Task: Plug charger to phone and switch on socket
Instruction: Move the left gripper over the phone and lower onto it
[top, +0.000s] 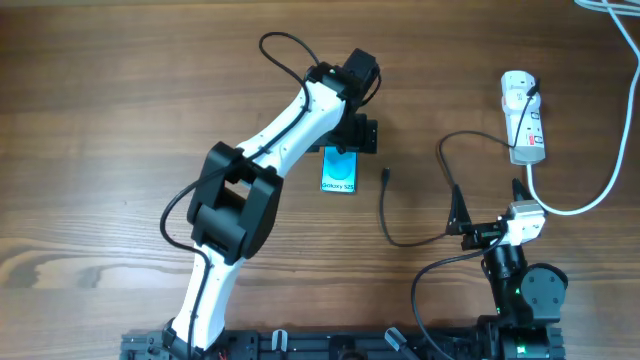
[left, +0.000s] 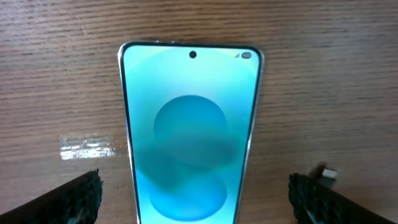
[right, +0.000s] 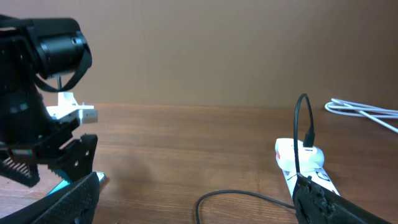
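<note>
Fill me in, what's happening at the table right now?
The left gripper hangs over the phone, jaws open either side of it, gripping nothing. The charger's plug tip lies loose just right of the phone, not plugged in. The right gripper sits back near its base, open and empty. The socket, far right, has a black plug in it; its switch state cannot be told.

I see a desk (top: 90, 110) of warm brown wood grain. The phone (left: 189, 130) shows a cyan-green screen with two darker teal discs and a silvery rim. The socket (top: 524, 118) is white with red markings, and its lead (right: 348, 107) is white. The charger (top: 383, 215) is thin and black. My left fingers (left: 78, 196) look black and ridged.
</note>
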